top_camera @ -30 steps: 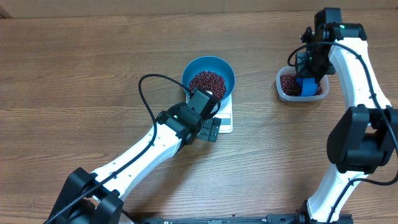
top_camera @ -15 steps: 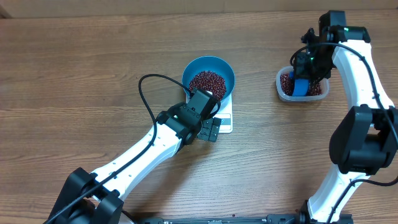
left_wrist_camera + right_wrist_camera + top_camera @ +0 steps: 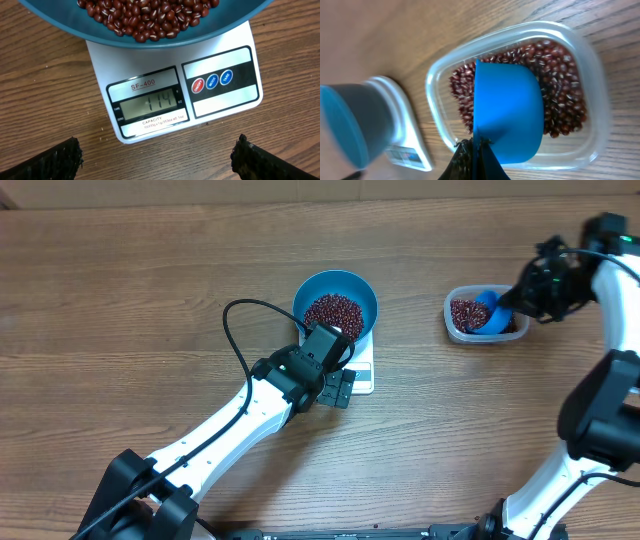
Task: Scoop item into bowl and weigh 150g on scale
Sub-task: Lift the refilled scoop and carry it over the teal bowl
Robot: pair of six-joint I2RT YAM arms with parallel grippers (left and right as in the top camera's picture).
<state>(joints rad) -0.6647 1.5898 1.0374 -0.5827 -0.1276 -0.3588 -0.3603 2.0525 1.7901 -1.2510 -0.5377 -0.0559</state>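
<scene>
From overhead, the blue bowl [image 3: 335,277] sits on the white scale [image 3: 363,372] mid-counter, with a dark red-brown heap of beans [image 3: 333,311] covering its floor. My left jaws [image 3: 337,388] hang released just beside the scale's front edge. Well apart to my right, my right jaws [image 3: 515,298] are clenched on the handle of the blue scoop [image 3: 488,310], which dips into the clear tub [image 3: 452,320] of more beans.

In the left wrist view, the display reads 114, so I judge the bowl short of target. The beans are glossy, small and oval, loose enough to roll. My left fingertips [image 3: 47,160] stand wide at the bottom corners, clear of the scale. If they brushed it, the reading would be spoiled.

In the right wrist view, the scoop's smooth outer wall faces me over the tub, so I cannot tell its load. The risks I see are a heaped scoop overshooting the target, and a tilted carry scattering beans across the open counter.
</scene>
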